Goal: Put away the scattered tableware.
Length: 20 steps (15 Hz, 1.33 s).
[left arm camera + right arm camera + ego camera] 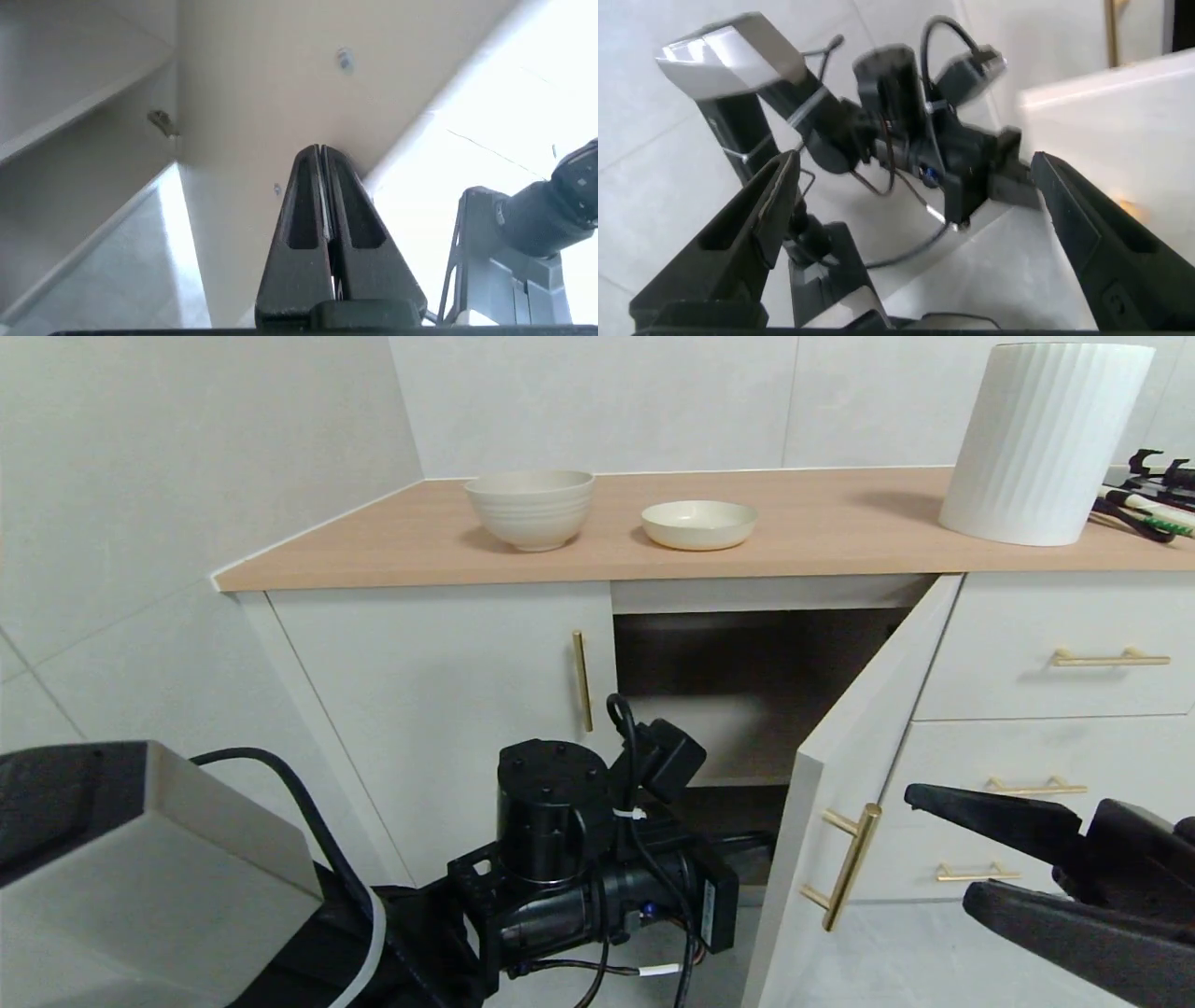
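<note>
A deep cream bowl [529, 507] and a shallow cream dish [698, 523] stand side by side on the wooden countertop [840, 523]. Below them the cabinet door [840, 756] with its gold handle [848, 866] stands open. My left arm [597, 859] is low in front of the cabinet opening. My left gripper [320, 151] is shut on nothing, its tips close to a pale inner panel [280, 84]. My right gripper [941, 845] is open and empty, low and just right of the door handle. In the right wrist view the right gripper [915, 161] frames the left arm.
A tall white ribbed container [1046, 439] stands at the counter's right, with several utensils [1144, 509] beside it. Drawers with gold handles [1111, 658] lie right of the open door. The closed left door [439, 709] adjoins the wall corner. A shelf [728, 733] sits inside the cabinet.
</note>
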Tool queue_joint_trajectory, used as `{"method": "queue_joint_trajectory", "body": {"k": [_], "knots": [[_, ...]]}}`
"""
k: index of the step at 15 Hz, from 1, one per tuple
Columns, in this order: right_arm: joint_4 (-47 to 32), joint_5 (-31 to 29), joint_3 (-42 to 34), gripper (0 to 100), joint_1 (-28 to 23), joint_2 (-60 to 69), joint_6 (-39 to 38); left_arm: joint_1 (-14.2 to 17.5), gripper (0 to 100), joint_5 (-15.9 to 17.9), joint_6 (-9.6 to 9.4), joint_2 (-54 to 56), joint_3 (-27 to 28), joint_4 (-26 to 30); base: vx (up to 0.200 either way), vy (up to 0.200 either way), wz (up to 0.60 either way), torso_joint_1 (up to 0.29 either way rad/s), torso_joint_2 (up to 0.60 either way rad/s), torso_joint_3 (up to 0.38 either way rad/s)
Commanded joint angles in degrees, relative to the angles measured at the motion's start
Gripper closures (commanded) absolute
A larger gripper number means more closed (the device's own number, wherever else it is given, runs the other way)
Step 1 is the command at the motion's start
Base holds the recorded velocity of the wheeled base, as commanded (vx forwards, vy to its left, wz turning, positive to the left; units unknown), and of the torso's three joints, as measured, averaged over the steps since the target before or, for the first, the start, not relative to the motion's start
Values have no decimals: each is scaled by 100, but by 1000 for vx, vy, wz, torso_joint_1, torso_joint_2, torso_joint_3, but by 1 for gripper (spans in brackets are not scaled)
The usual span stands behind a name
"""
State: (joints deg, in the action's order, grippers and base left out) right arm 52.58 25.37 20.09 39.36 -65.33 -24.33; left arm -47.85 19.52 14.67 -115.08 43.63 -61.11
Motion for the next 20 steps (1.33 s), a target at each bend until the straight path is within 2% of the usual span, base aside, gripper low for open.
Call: {"method": "queue_joint_trajectory", "body": {"k": [1, 3, 5, 7, 8, 10, 12, 13, 15, 18, 19, 20], "knots": [[-20, 3, 100, 0, 1, 161, -1, 4, 100, -9, 1, -102, 102, -6, 0, 0, 0, 0, 0, 0], [-20, 3, 285, 0, -8, 117, -1, -5, 100, -9, 1, -305, 445, 108, 0, 0, 0, 0, 0, 0], [-55, 3, 487, 0, -78, 29, -1, -32, 100, -9, 1, -331, 550, 152, 0, 0, 0, 0, 0, 0], [-90, 3, 698, 0, -87, -24, -1, -207, 100, -44, 1, -340, 664, 258, 0, 0, 0, 0, 0, 0], [-90, 3, 760, 0, -87, -6, -1, -445, 100, -115, 1, -340, 752, 275, 0, 0, 0, 0, 0, 0], [-160, 12, 839, 0, -87, 240, -1, -1297, 100, -510, 1, -410, 1077, 266, 0, 0, 0, 0, 0, 0], [-582, 30, 988, 0, -87, 468, -1, -1658, 100, -897, 1, -577, 1376, 249, 0, 0, 0, 0, 0, 0], [-846, 38, 1050, 0, -78, 548, -1, -1658, 100, -1055, 1, -551, 1359, 249, 0, 0, 0, 0, 0, 0], [-872, 47, 1058, 0, -87, 495, -1, -1420, 100, -1073, 1, -392, 1192, 222, 0, 0, 0, 0, 0, 0], [-872, 38, 1050, 0, -219, -24, -1, -612, 100, -1073, -25, 416, 515, 108, 0, 0, 0, 0, 0, 0], [-863, 30, 1050, 0, -245, -208, -1, -445, 100, -1073, -34, 566, 427, 117, 0, 0, 0, 0, 0, 0], [-828, 30, 1120, 0, -289, -692, 34, -32, 100, -1073, -43, 900, 234, 135, 0, 0, 0, 0, 0, 0]]}}
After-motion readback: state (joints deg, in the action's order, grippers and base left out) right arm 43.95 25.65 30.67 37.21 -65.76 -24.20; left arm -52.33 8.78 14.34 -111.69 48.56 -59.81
